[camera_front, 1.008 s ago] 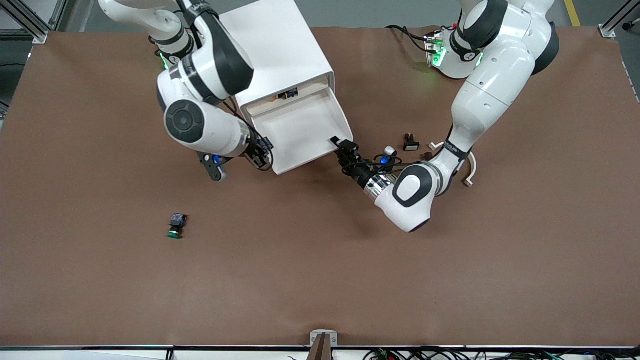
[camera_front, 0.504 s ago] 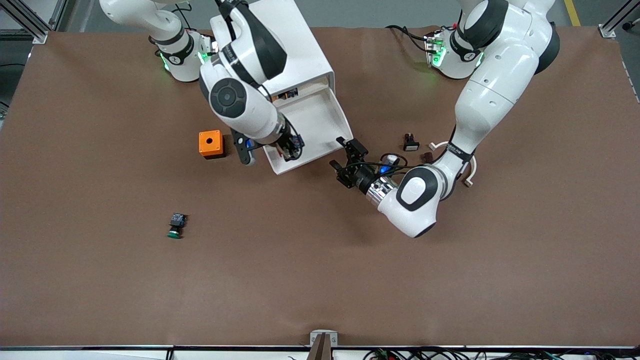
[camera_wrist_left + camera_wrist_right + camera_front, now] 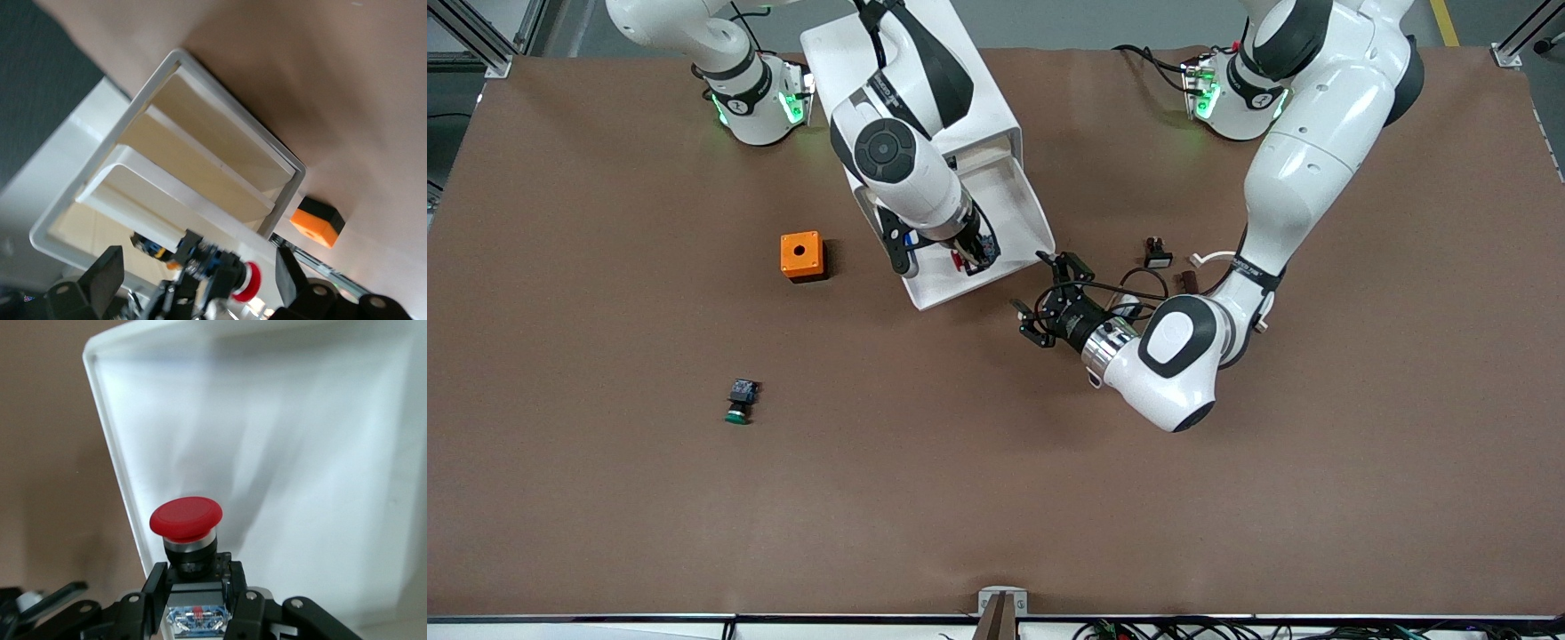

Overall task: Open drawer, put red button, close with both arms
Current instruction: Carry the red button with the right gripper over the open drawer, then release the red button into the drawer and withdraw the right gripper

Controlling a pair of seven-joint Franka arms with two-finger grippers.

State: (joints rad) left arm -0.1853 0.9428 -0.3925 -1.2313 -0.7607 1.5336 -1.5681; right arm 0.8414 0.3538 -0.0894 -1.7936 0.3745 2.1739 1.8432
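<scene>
Front view. I log the white cabinet (image 3: 925,80) lying on the brown surface (image 3: 996,498), its drawer (image 3: 1024,222) pulled out toward the front camera. My right end effector (image 3: 967,258) is over the drawer's tray, clamped on the red button (image 3: 958,260); only a red speck of the cap shows under the wrist. My left end effector (image 3: 1049,298) is above the surface just beside the drawer's front corner, toward the left arm's end of the table, fingers spread apart and holding nothing. An orange box (image 3: 801,256) sits toward the right arm's end. A green button (image 3: 739,402) lies nearer the front camera, well apart from the rest.

Left wrist view. I see the cabinet (image 3: 133,167) with the drawer (image 3: 167,193) pulled out of it, the orange box (image 3: 317,224), and the red button (image 3: 248,281) held in the other arm's fingers. My own left fingers (image 3: 100,280) stand wide apart.

Right wrist view. The red button (image 3: 185,519): round, glossy, domed red cap on a metal collar, black body with a blue insert. Its long axis points cap-first away from the fingers (image 3: 155,585), which grip the body from both sides, over the drawer (image 3: 267,453) near its side rim.
</scene>
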